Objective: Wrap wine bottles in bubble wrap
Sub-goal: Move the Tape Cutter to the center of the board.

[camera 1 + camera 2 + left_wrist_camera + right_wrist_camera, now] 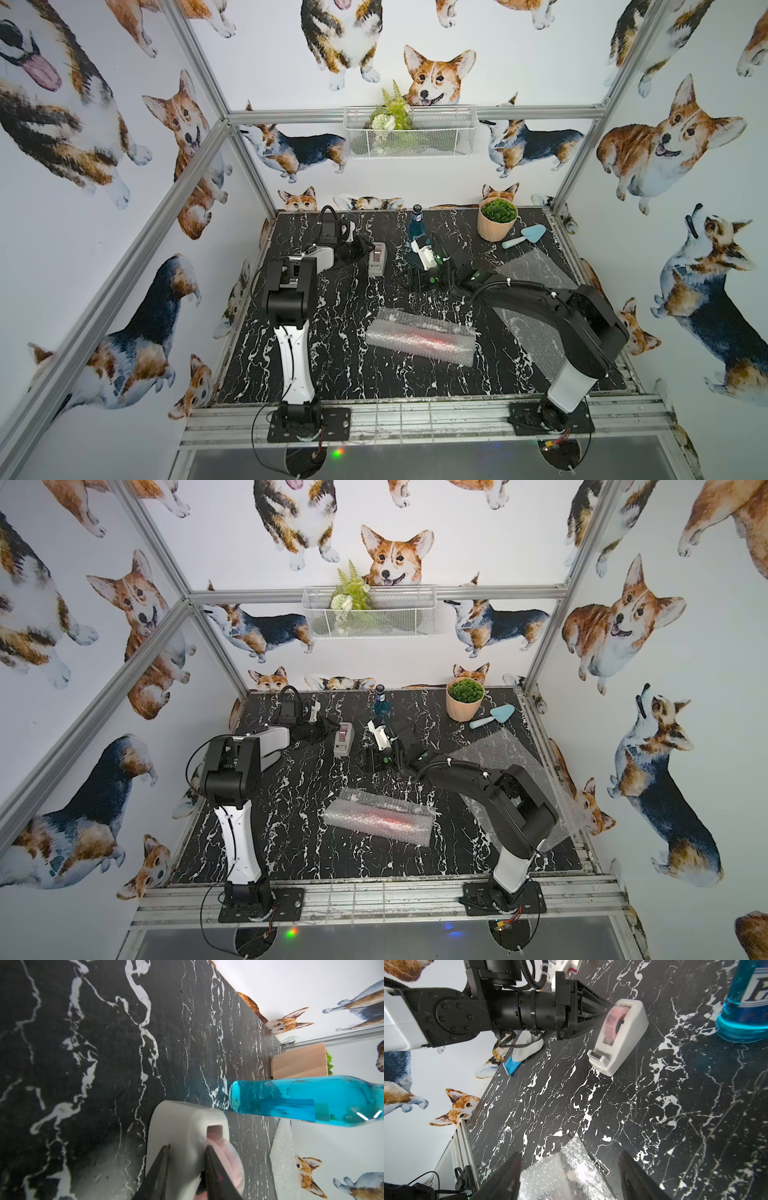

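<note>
We take the tape dispenser (377, 259) as our mark. The left gripper (187, 1148) meets it from the left, arm low and stretched forward. Its jaws are narrowed about the dispenser's rear wall and pink tape roll (614, 1016), and we cannot tell whether they pinch.

The red bottle (432, 337) lies rolled in bubble wrap (395, 332) on the near side of the dispenser, toward the arm bases, with its long axis running side to side. We judge that any tape must travel from the dispenser back to that roll's seam.

The right gripper (569, 1154) is nearer to it. It hovers between dispenser and bundle, jaws wide and empty, tilted down over the wrap's far corner. The blue bottle (415, 227) stands upright and bare just beyond the dispenser, to its right. The second sheet (536, 270) lies flat farther right.
</note>
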You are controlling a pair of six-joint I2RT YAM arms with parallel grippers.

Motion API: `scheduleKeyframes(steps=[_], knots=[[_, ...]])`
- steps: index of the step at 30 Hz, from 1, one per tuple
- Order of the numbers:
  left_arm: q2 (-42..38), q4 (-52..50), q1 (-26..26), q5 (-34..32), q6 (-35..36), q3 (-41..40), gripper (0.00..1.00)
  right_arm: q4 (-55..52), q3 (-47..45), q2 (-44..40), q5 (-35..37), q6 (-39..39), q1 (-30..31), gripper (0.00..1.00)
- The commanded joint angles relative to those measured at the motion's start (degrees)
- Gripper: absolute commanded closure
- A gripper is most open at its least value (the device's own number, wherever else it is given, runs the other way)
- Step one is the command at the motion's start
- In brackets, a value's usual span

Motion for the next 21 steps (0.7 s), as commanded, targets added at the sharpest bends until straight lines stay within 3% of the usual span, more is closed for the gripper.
scheduleKeyframes(steps=[1, 7, 16, 21], knots=[[-2.9, -1.0, -1.2, 0.2, -3.6, -4.3, 0.69, -0.5, 0.8, 0.3, -0.6, -0.5, -0.2, 0.26], [-6.7, 4.9, -2.0, -1.6, -10.1, -13.4, 0.71, -0.8, 1.4, 1.7, -1.2, 3.1, -0.2, 0.28], [-12.1, 4.8, -4.8, -3.8, -11.6, -18.4, 0.7, 3.2, 2.6, 6.8, -5.5, 17.4, -0.7, 0.31], [-13.3, 1.2, -4.9, -4.3, -8.1, -17.7, 0.7, 4.0, 5.6, 11.1, -5.3, 23.4, -0.8, 0.34]])
